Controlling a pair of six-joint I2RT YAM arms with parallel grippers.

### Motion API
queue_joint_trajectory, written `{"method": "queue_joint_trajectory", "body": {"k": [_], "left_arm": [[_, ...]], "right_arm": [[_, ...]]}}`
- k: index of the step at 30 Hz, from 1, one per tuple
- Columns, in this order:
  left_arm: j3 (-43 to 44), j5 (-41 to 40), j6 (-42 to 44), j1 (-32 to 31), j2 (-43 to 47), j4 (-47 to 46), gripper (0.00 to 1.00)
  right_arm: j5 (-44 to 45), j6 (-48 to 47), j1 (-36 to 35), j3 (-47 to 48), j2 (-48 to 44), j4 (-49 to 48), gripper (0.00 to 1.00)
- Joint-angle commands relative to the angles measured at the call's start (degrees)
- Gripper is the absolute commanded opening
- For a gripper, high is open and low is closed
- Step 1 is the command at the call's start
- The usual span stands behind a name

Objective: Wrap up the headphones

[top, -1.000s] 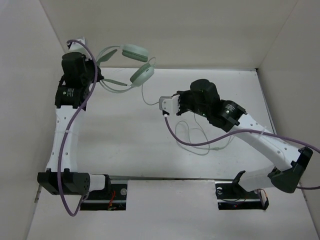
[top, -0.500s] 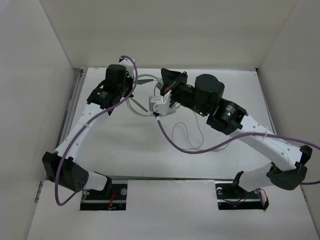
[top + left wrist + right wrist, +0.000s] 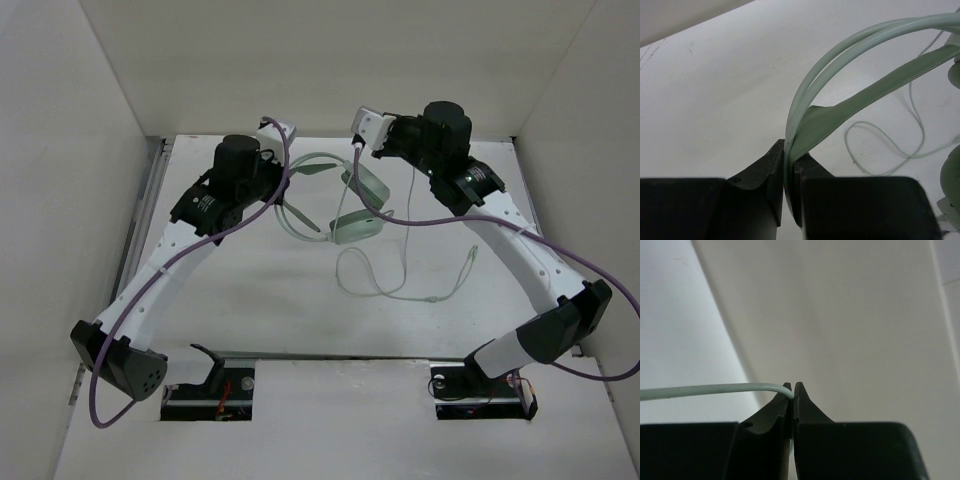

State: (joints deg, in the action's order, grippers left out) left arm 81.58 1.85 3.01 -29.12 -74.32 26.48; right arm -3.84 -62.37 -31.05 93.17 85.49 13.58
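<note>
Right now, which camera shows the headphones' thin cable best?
Top external: it shows nearly all the cable looping across the table. The left wrist view catches only one loop; the right wrist view, just a short stretch pinched in the right jaws.

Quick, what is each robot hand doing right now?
Left gripper: closed, holding the headphones by the headband.
Right gripper: closed, pinching the cable.

The matte white counter [image 3: 250, 300] is enclosed by a plain off-white back wall [image 3: 340, 60], left wall [image 3: 50, 200] and right wall [image 3: 600, 130] under even, diffuse light.
</note>
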Motion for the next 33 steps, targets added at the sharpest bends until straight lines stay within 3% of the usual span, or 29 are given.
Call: {"method": "queue_joint_trajectory", "body": {"k": [1,6,11,17,21,27,33], "left_arm": [[4.99,9.30,-0.19,-1.68,3.84,-1.78,0.00],[8.94,17.39,-0.46,-2.91,2.17,0.06,0.00],[12.19,19.68,-1.86,-3.53,1.29,0.15,0.00],[19.48,23.90,-5.20,-1.68,0.06,0.24,0.00],[25.80,24.52,-7.22,-0.10,-1.87,0.24,0.00],[33.28,25.13,-10.03,1.31,-5.39,-0.29,0.00],[36.28,25.57,-13.55,4.38,-7.06,-1.60,0.00]], "right_arm": [[-10.11,12.69,2.08,2.89,-0.68,4.24,0.00],[-18.74,19.56,2.62,4.83,-0.24,7.95,0.00],[-22.87,24.65,2.53,5.19,0.38,9.88,0.03],[-35.95,47.12,6.83,-1.05,-2.08,4.01,0.13],[-45.28,64.96,8.59,-5.09,-3.66,-4.07,0.20],[-50.04,90.90,7.37,-16.76,-4.90,-24.62,0.31],[-47.76,101.47,2.27,-28.46,-5.86,-38.79,0.42]]}}
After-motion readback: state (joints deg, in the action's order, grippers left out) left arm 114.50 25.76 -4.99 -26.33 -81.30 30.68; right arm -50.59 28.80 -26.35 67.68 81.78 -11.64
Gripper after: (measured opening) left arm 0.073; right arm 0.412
